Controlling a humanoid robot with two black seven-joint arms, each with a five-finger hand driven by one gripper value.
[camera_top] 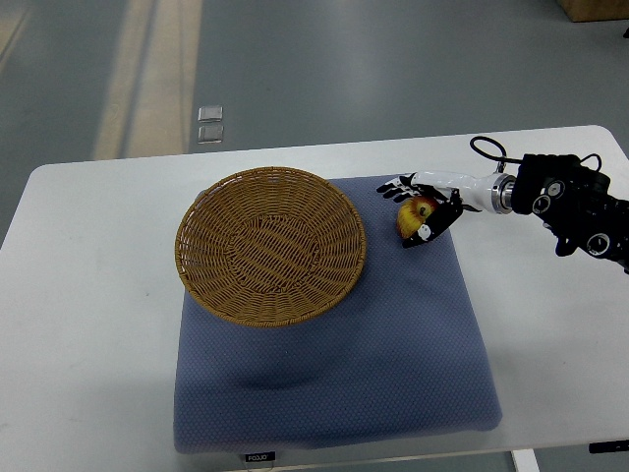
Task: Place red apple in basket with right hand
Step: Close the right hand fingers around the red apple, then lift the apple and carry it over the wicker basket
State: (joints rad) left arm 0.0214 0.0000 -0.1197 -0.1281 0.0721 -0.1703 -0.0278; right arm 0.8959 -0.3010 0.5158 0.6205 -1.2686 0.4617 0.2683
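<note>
— What do we see, starting at the left?

— We see a white counter (88,324) with a blue padded mat (393,364) spread over its middle. At about half past ten from the mat's centre sits a round wicker basket (270,246), overlapping the mat's upper left corner and part of the bare counter. We see nothing inside it.

— And the apple?

— We find the red apple (417,214), red with a yellowish patch, at roughly three o'clock from the basket, just beside its rim but apart from it, at the mat's upper edge.

— What is the hand doing?

— We see the right hand (421,206) reaching in from the right edge, its black fingers (396,187) open around the apple, not yet holding it. We cannot tell whether the apple is resting on the mat.

— Anything further right?

— We see the white wrist (462,187) joining the black arm (575,211), with a cable looping above. Beyond the counter, at twelve o'clock, we see grey floor (373,69) with two small clear squares (209,123).
</note>
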